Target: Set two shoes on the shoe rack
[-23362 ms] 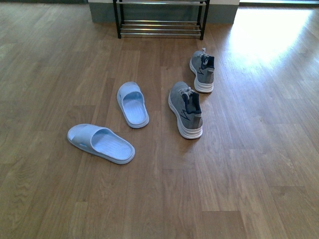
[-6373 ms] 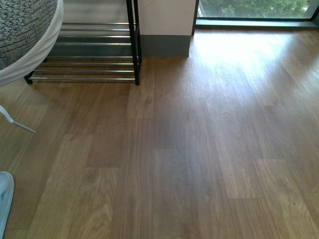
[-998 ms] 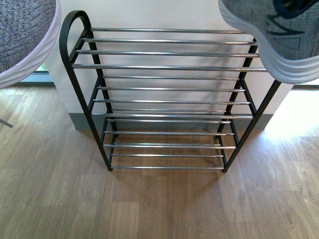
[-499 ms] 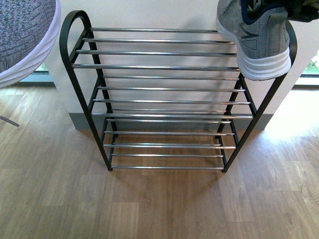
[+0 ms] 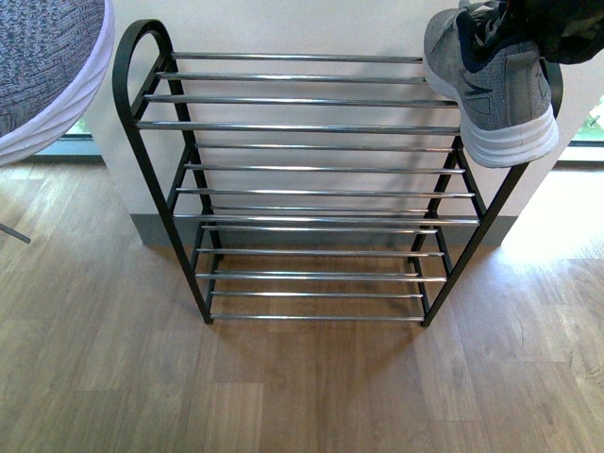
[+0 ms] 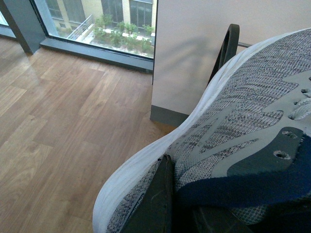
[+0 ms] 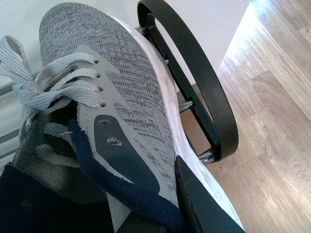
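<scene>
Right pincer (image 7: pixel 146 213) tight around grey sneaker (image 5: pixel 500 85)

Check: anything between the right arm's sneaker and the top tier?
Nothing visible. The grey sneaker is at the right end of the shoe rack's top tier; its rods are bare. The arched side frame sits close beside the sole.

l finger (image 6: pixel 153 204): dark, flat, scuffed | r finger (image 7: pixel 200 205): dark, matte wedge

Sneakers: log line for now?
right gripper shut on sneaker | over shoe rack top tier, right end | left gripper shut on second sneaker
</scene>
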You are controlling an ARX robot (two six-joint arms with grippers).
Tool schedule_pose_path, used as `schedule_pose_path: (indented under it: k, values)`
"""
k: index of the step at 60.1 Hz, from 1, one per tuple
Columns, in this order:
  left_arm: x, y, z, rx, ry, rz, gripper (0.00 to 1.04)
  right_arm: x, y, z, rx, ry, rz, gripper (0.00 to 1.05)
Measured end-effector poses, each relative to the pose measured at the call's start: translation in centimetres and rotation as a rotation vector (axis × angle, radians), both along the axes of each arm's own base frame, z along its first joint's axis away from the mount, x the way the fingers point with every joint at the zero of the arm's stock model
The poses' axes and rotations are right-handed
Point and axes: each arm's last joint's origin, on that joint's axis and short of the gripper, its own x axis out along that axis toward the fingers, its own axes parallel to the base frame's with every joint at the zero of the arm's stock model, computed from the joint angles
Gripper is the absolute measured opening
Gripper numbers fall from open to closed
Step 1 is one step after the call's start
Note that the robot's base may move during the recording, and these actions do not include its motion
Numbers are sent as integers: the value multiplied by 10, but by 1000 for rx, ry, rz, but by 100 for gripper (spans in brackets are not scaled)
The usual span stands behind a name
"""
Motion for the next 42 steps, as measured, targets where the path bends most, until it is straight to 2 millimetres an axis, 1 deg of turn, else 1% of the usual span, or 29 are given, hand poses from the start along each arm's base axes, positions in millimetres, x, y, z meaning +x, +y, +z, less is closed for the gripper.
schedule_pose_path:
  k: [7, 10, 13, 21, 23, 24, 28, 36, 39, 40, 42]
  values:
    - [0, 0, 0, 0, 0, 0, 2, -3, 0, 2, 0, 0, 25, 2]
    - [0, 0, 0, 0, 0, 0, 2, -6, 1, 4, -2, -12, 37, 11]
    - [0, 0, 0, 0, 0, 0, 2, -10, 1, 8, 1, -21, 43, 18]
    - [0, 0, 0, 0, 0, 0, 2, -24, 3, 32, 24, -91, 74, 39]
    - [0, 0, 0, 0, 0, 0, 2, -33, 4, 44, 41, -122, 98, 48]
    - [0, 0, 0, 0, 0, 0, 2, -35, 4, 46, 45, -127, 103, 50]
    - [0, 0, 0, 0, 0, 0, 2, -48, 7, 59, 65, -165, 137, 62]
    - [0, 0, 0, 0, 0, 0, 2, -66, 8, 73, 83, -199, 174, 83]
    - [0, 0, 0, 0, 0, 0, 2, -72, 9, 77, 99, -225, 205, 95]
    - [0, 0, 0, 0, 0, 0, 2, -74, 9, 79, 104, -235, 213, 97]
    - [0, 0, 0, 0, 0, 0, 2, -83, 7, 81, 115, -249, 234, 95]
